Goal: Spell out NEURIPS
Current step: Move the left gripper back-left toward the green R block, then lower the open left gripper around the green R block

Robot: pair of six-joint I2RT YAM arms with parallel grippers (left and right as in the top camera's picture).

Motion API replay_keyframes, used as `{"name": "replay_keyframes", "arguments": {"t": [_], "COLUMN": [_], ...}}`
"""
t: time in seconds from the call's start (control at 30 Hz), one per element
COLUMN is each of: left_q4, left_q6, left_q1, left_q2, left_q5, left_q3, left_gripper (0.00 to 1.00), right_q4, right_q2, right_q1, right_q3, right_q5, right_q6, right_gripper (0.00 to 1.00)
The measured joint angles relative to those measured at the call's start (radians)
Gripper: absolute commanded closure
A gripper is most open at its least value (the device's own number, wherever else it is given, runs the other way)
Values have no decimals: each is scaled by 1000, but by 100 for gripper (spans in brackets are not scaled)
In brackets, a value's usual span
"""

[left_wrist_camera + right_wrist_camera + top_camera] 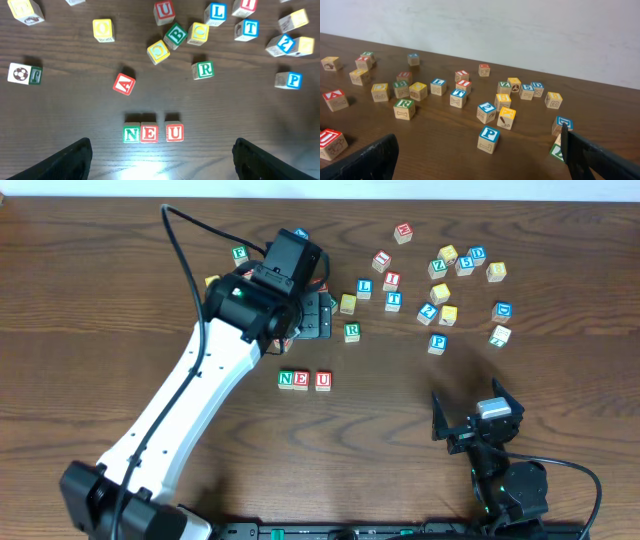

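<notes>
Three wooden cubes stand in a row reading N [131, 134], E [149, 133], U [174, 133]; N and E touch, and a small gap separates U. The overhead view has the row at mid-table [301, 379]. A green R cube [352, 332] [205, 69] lies behind the row to the right. Farther right sits a blue P cube [438, 343] [489, 135]. A red I cube [392, 280] [464, 83] lies among the loose cubes. My left gripper [318, 315] [162, 160] hovers open above the table, nothing between its fingers. My right gripper [478, 412] [480, 160] is open and empty, in front of the P.
Several other letter cubes are scattered across the back: a red A [124, 83], a green B [176, 34], blue L [364, 287] and T [394, 301], and a cluster at the right [465, 262]. The left arm [190, 395] crosses the table's left half.
</notes>
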State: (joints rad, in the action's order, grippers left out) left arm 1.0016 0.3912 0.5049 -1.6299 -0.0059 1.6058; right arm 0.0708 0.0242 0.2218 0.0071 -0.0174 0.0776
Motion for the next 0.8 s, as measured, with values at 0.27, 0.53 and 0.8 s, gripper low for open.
{"name": "replay_keyframes", "arguments": {"t": [0.27, 0.53, 0.8], "left_q4": [9, 8, 10], "left_q6": [0, 0, 0], "left_q1": [0, 0, 19], "left_q2": [-109, -246, -368], "left_q5": [16, 62, 70], "left_q3": [53, 170, 216], "left_gripper": [12, 12, 12], "right_q4": [0, 0, 0], "right_q2": [0, 0, 0], "right_q1": [0, 0, 0], "right_q3": [0, 0, 0], "right_q5": [0, 0, 0], "right_q6": [0, 0, 0], "right_gripper": [1, 1, 1]}}
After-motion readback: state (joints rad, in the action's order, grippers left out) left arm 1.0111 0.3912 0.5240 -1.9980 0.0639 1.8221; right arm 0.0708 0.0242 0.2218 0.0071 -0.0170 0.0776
